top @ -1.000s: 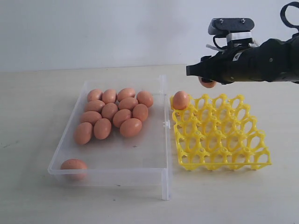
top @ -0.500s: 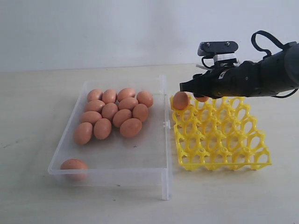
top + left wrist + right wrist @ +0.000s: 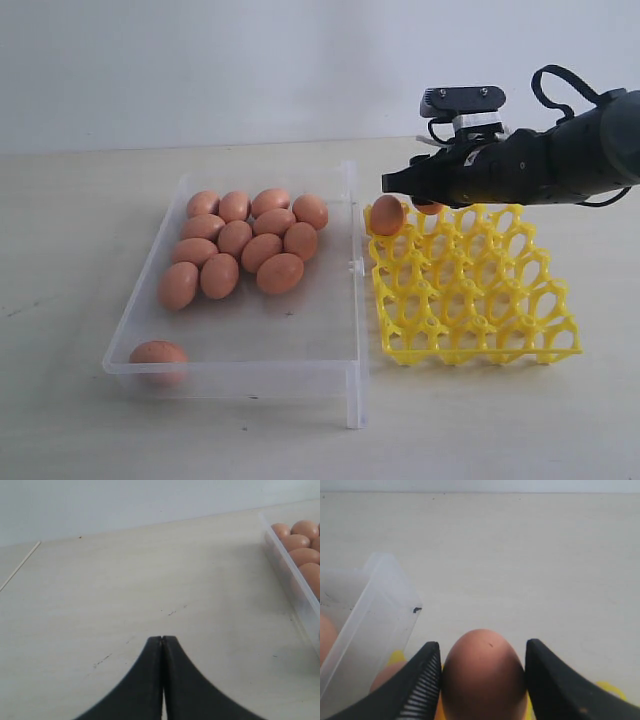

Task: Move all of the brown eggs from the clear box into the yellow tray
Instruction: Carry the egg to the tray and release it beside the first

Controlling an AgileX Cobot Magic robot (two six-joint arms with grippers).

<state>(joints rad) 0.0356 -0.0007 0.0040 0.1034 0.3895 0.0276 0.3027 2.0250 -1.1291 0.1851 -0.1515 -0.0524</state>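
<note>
The right gripper [image 3: 481, 652] is clamped on 1 brown egg [image 3: 484, 675], a black finger pressed on each side of it. In the exterior view this gripper hangs low over the far row of the yellow tray [image 3: 470, 300], near the tray's far-left corner. Only a sliver of the held egg shows under the arm there, and whether it touches the tray cannot be told. Just beside it, 1 egg [image 3: 387, 215] sits in the far-left corner cup. The clear box [image 3: 230, 375] lies on the desk [image 3: 80, 250] just left of the tray. It holds 14 eggs: a cluster of 13 [image 3: 235, 238] in its far half and 1 alone [image 3: 157, 352] in the near-left corner. The left gripper [image 3: 162, 645] has its jaws pressed together, holding nothing, over bare desk beside the box's outer wall.
</note>
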